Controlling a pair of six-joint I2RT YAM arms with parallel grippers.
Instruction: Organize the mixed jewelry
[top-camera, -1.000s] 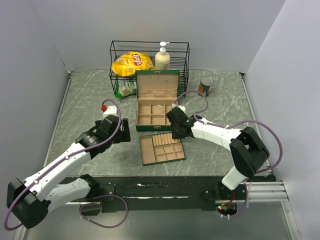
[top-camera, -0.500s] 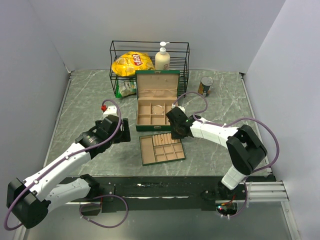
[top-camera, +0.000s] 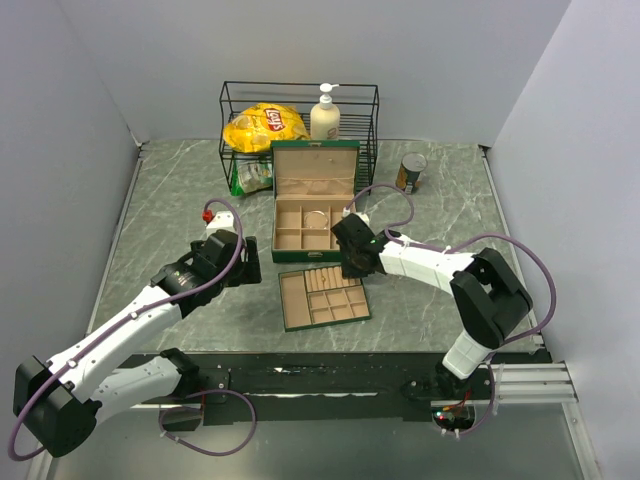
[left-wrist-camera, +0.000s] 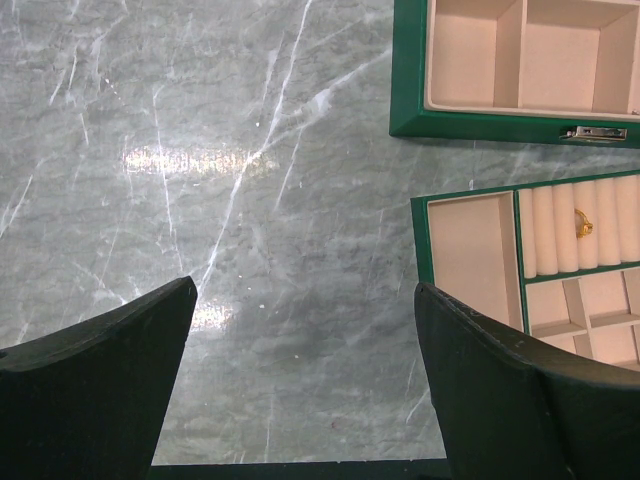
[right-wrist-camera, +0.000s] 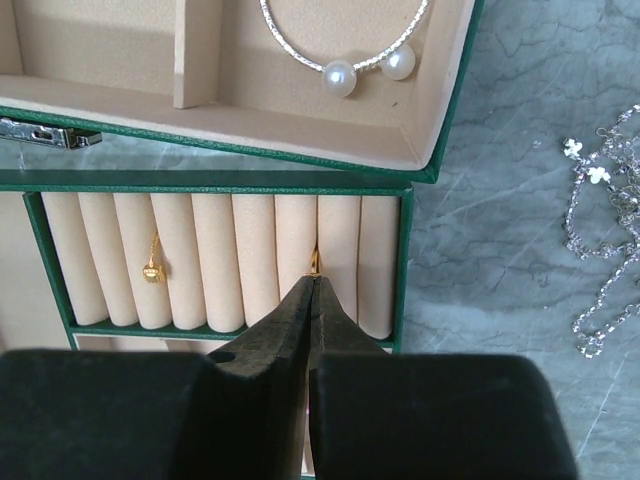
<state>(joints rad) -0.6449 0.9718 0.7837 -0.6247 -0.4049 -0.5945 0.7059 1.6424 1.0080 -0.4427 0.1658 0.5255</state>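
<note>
Jewelry (right-wrist-camera: 398, 62) shows as four pieces in the right wrist view, spread over one green box (right-wrist-camera: 250, 70), one tray (right-wrist-camera: 200, 181) and the marble. The box fills the top of the frame and the tray lies just below it. The right gripper (right-wrist-camera: 314, 282) rises from the bottom centre with its fingers pressed together. Its tips meet a gold piece (right-wrist-camera: 316, 262) wedged between two tray rolls; whether they pinch it I cannot tell. The left gripper (left-wrist-camera: 304, 285) hangs spread wide over bare marble, holding nothing. One silver bangle (right-wrist-camera: 338, 76) with two pearls lies in the box's right compartment, above the tips. One silver chain (right-wrist-camera: 598, 175) lies on the marble at right. A second gold piece (right-wrist-camera: 152, 268) sits in the rolls at left.
</note>
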